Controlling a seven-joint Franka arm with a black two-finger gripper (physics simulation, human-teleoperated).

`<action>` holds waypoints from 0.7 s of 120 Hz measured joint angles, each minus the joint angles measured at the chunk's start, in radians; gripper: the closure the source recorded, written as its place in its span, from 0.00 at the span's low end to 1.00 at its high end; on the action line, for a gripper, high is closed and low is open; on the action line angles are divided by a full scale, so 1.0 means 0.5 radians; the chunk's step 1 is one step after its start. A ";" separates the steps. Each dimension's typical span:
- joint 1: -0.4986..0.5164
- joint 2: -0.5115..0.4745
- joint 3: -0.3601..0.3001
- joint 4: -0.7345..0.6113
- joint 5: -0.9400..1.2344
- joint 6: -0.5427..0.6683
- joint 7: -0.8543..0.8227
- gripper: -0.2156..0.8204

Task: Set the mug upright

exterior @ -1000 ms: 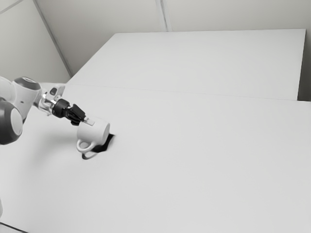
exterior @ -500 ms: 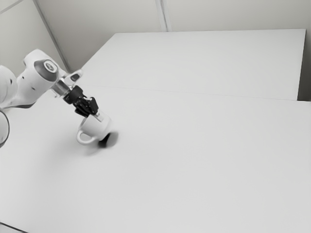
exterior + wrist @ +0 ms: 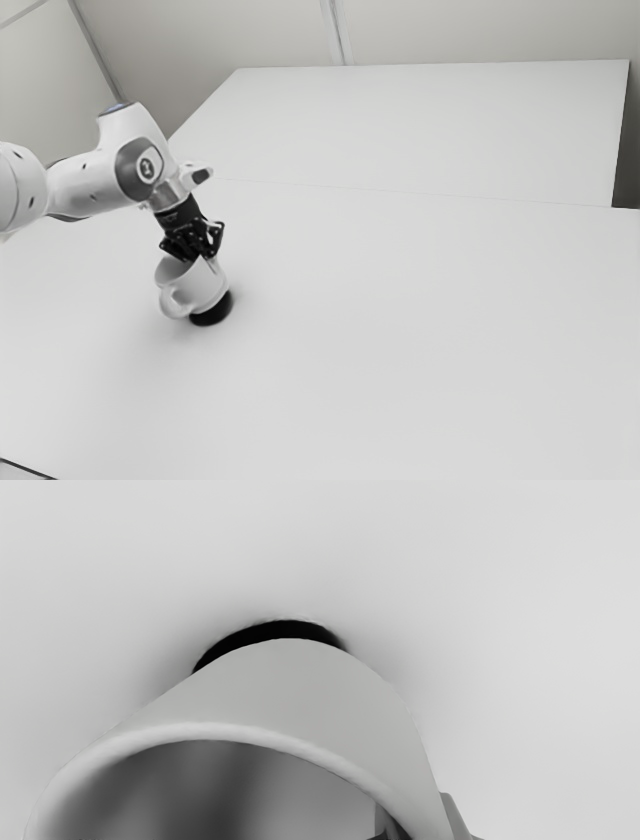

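Observation:
My gripper (image 3: 207, 262) comes down from above onto the white mug (image 3: 203, 289) in the exterior view and is shut on its wall near the rim. The mug leans, its opening facing up and toward the exterior view's left, its handle on the near side. A dark patch lies beneath its base; whether the base touches the table is unclear. In the wrist view the gripper (image 3: 416, 821) has one fingertip inside the mug (image 3: 305, 690) and the other against its outer side, with the wall between them.
A plain white table (image 3: 420, 330) spreads around the mug. Behind it, another white surface (image 3: 430, 130) reaches back toward the pale walls. A dark cable (image 3: 28, 470) crosses the near left corner of the exterior view.
The hand has swung from a low slant to a steeper downward pose, moving toward the exterior view's right. Held in the gripper, the mug has turned from lying sideways to a smaller tilt, opening higher.

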 joint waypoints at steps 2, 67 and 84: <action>-0.007 0.000 0.001 -0.004 0.012 0.003 -0.036 0.96; -0.127 0.037 0.006 -0.082 0.240 -0.006 -0.878 0.96; -0.150 0.082 0.005 -0.067 0.270 -0.008 -1.010 0.96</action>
